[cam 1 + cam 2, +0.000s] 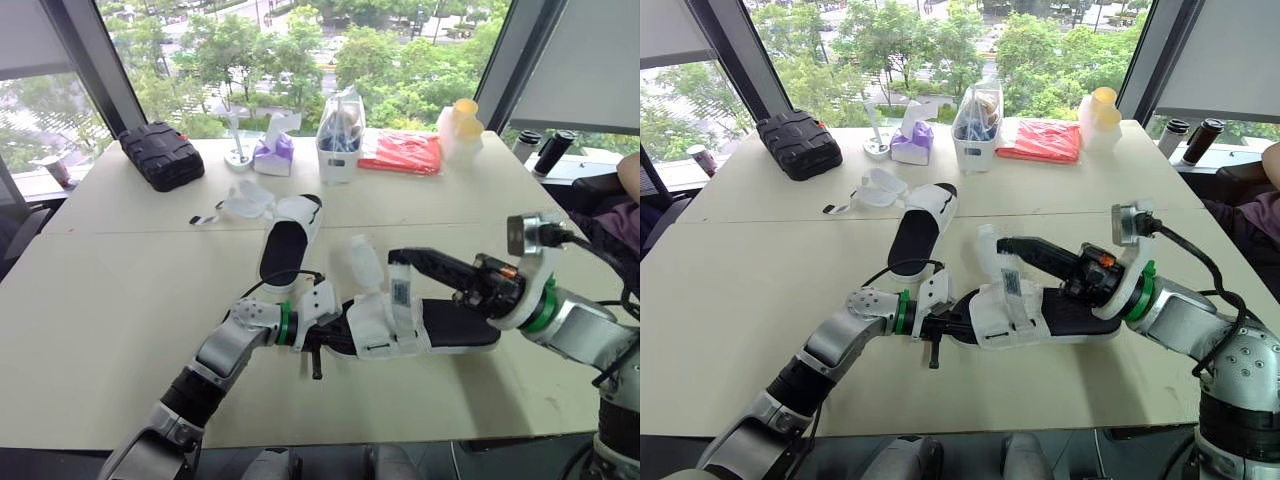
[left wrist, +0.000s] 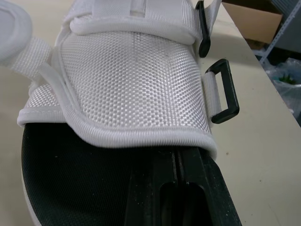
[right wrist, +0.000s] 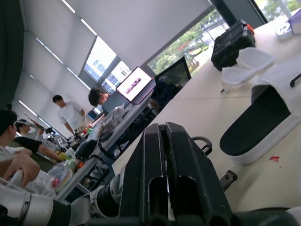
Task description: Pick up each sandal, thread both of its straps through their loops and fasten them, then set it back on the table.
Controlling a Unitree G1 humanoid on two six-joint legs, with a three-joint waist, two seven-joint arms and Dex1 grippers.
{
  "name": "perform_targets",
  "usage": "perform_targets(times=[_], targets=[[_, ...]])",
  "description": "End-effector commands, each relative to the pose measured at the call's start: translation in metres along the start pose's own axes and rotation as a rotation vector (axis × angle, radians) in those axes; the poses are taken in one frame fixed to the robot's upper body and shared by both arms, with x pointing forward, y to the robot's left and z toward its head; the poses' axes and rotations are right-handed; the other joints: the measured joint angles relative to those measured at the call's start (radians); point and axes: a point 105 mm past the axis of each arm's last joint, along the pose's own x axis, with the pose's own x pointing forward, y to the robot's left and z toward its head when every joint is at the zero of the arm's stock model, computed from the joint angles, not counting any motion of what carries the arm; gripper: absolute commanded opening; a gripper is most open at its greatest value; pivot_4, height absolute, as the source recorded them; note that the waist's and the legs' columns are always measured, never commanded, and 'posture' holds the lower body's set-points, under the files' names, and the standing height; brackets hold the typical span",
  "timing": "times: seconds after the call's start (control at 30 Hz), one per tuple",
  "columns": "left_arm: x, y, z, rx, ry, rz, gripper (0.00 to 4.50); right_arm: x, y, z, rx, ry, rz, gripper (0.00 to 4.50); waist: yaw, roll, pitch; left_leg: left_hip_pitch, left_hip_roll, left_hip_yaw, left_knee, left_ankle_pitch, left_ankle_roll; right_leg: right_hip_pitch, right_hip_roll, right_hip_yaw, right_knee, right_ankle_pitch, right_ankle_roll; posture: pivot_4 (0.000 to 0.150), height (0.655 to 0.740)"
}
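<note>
The near sandal (image 1: pixel 455 326), with a black footbed and white woven upper (image 2: pixel 131 84), lies at the table's front middle between my grippers. My left gripper (image 1: pixel 322 338) is at its toe end with its fingers (image 2: pixel 178 188) shut on the sole. Two black loops (image 2: pixel 225 92) stick out from the upper's side. One white strap (image 1: pixel 401 292) stands up from the upper. My right gripper (image 1: pixel 396 258) is shut, its long fingertips right over that strap; I cannot tell whether it is pinched. A second sandal (image 1: pixel 288 240) lies farther back with its straps loose.
Along the back of the table (image 1: pixel 120 300) stand a black case (image 1: pixel 162 155), a tissue box (image 1: pixel 273 150), a clear container (image 1: pixel 338 140), a red bag (image 1: pixel 402 152) and yellow cups (image 1: pixel 462 125). The far sandal's loose white straps lie beside it. A person's arm (image 1: pixel 630 178) is at the right edge.
</note>
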Motion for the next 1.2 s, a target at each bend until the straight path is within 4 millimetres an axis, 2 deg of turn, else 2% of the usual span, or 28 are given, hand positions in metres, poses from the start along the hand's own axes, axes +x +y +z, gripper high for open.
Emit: perform_targets(times=[0.03,0.33,0.47,0.63,0.73,0.87,1.03,1.2], targets=[[0.001,0.001,0.001,0.021,0.008,-0.004,0.00,0.002,-0.002,0.004,-0.017,-0.028,-0.017,0.04,0.000,0.000,0.000,0.000,0.000,0.000,0.000,0.000,0.000,0.000,0.000,0.000,0.000,0.000,0.000,0.150,0.7400],[0.000,0.003,0.000,0.019,0.005,0.011,0.00,-0.001,-0.060,0.024,-0.022,-0.119,-0.222,0.04,0.001,0.000,0.000,0.000,0.000,0.000,0.000,0.000,0.000,0.000,0.000,0.000,0.000,0.000,0.000,0.150,0.7400],[-0.001,0.003,-0.001,0.016,0.004,0.018,0.00,0.002,-0.071,0.028,-0.020,-0.128,-0.245,0.04,0.001,0.000,0.000,0.000,0.000,0.000,0.000,0.000,0.000,0.000,0.000,0.000,0.000,0.000,0.000,0.150,0.7400],[-0.001,0.003,-0.001,0.013,0.001,0.027,0.00,0.006,-0.094,0.016,-0.029,-0.066,-0.344,0.04,-0.005,0.000,0.000,0.000,0.000,0.000,0.000,0.000,0.000,0.000,0.000,0.000,0.000,0.000,0.000,0.150,0.7400],[-0.001,0.003,-0.001,0.013,0.000,0.029,0.00,0.006,-0.103,0.016,-0.020,-0.070,-0.385,0.04,-0.007,0.000,0.000,0.000,0.000,0.000,0.000,0.000,0.000,0.000,0.000,0.000,0.000,0.000,0.000,0.150,0.7400],[0.000,0.002,-0.001,0.011,-0.003,0.033,0.00,-0.002,-0.135,0.002,-0.023,0.007,-0.551,0.04,-0.016,0.000,0.000,0.000,-0.001,0.000,0.000,0.000,0.000,0.000,0.000,0.000,0.000,0.000,0.000,0.150,0.7400],[-0.001,0.003,-0.001,0.010,-0.003,0.039,0.00,-0.007,-0.147,-0.004,0.010,0.023,-0.609,0.04,-0.023,0.000,0.000,0.000,-0.001,0.000,0.000,0.000,0.000,0.000,0.000,0.000,0.001,0.000,0.000,0.150,0.7400],[-0.001,0.003,-0.001,0.010,-0.004,0.039,0.00,-0.010,-0.146,-0.031,-0.032,0.198,-0.618,0.04,-0.024,0.000,0.000,0.001,-0.001,0.000,0.000,0.000,0.000,0.000,0.000,0.000,0.001,0.000,0.000,0.150,0.7400]])
